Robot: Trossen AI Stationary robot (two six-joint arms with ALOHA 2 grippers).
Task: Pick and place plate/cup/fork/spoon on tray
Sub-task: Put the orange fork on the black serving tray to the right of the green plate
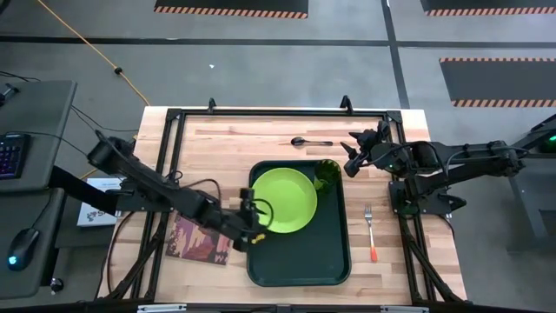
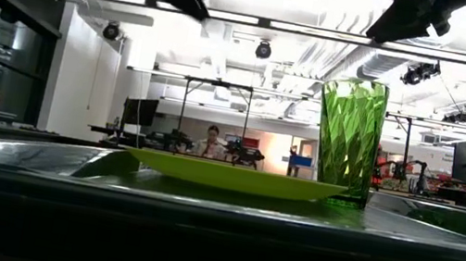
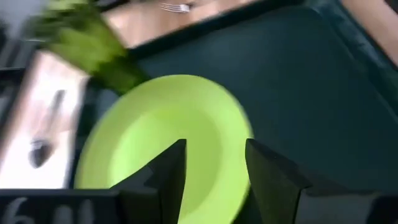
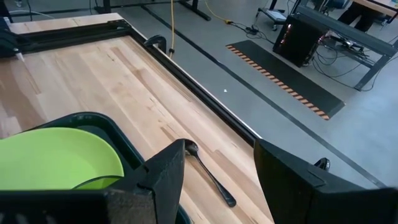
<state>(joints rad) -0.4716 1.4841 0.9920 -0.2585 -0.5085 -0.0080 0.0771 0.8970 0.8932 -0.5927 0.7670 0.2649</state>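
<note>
The lime-green plate (image 1: 282,200) lies flat on the far half of the dark green tray (image 1: 300,256). The dark-green cup (image 1: 327,174) stands upright in the tray's far right corner, beside the plate (image 2: 235,178); it also shows in the low view (image 2: 348,139). The spoon (image 1: 310,141) lies on the table beyond the tray. The fork (image 1: 371,233) lies on the table right of the tray. My left gripper (image 1: 258,219) is open over the plate's near left edge (image 3: 214,168). My right gripper (image 1: 348,160) is open and empty, just right of the cup (image 4: 217,186).
A reddish-brown patterned mat (image 1: 198,239) lies on the table left of the tray, under my left arm. A black frame (image 1: 174,117) runs around the table's edges. Bare wood shows between the tray and the fork and along the far edge.
</note>
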